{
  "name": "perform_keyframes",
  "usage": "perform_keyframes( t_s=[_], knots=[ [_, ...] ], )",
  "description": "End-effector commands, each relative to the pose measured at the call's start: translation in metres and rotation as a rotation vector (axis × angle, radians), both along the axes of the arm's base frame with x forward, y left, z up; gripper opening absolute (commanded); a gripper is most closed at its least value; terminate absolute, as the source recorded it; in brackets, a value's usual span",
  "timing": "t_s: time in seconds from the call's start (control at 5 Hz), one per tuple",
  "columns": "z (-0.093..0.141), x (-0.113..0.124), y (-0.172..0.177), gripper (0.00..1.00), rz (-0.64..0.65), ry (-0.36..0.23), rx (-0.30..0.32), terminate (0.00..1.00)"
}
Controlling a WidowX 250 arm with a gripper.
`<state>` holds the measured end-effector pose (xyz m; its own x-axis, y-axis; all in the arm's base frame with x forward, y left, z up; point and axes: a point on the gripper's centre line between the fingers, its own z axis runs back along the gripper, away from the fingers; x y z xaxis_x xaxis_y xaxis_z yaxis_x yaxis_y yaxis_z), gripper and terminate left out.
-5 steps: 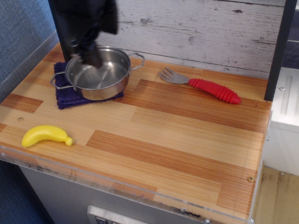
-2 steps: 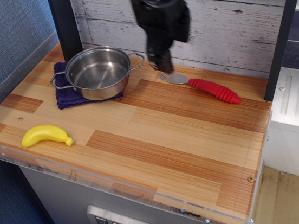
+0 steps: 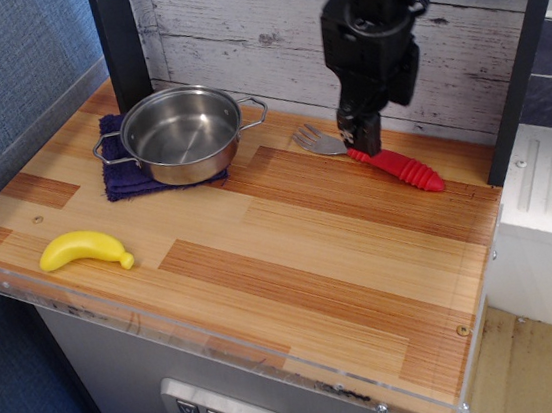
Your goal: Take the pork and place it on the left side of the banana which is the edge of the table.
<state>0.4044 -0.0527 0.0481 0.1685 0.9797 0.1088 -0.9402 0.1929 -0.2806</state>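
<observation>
Hovering over the fork: the black gripper (image 3: 362, 136) has shifted right from its earlier spot above the silver tines to the neck of the red ribbed-handled metal fork (image 3: 376, 158).
Arm descends at a shallow slant; jaw spread cannot be told. Fork lies flat on the striped wooden table (image 3: 293, 265), well apart from the yellow toy banana (image 3: 84, 249).

Yellow banana (image 3: 83, 249) lower left; silver-headed, red ribbed-handled fork (image 3: 376, 159) upper right; black claw (image 3: 361, 136); steel pot (image 3: 182, 134) on dark blue cloth (image 3: 118, 182); bench (image 3: 292, 255) striped light and reddish-brown.
</observation>
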Motion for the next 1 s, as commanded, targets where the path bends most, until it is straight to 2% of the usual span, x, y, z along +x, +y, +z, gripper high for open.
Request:
perform_keyframes(
  t_s=[0.0, 0.2, 0.4, 0.6, 0.8],
  knots=[
    [-0.006, 0.003, -0.026, 1.0, -0.075, 0.05, 0.02, 0.0],
    [-0.018, -0.008, -0.022, 1.0, -0.088, 0.11, 0.047, 0.0],
    [-0.024, -0.014, -0.018, 1.0, -0.09, 0.137, 0.057, 0.0],
    [-0.022, -0.016, -0.016, 0.0, -0.055, 0.099, 0.083, 0.0],
    [-0.018, -0.015, -0.015, 0.0, -0.057, 0.078, 0.079, 0.0]
  ],
)
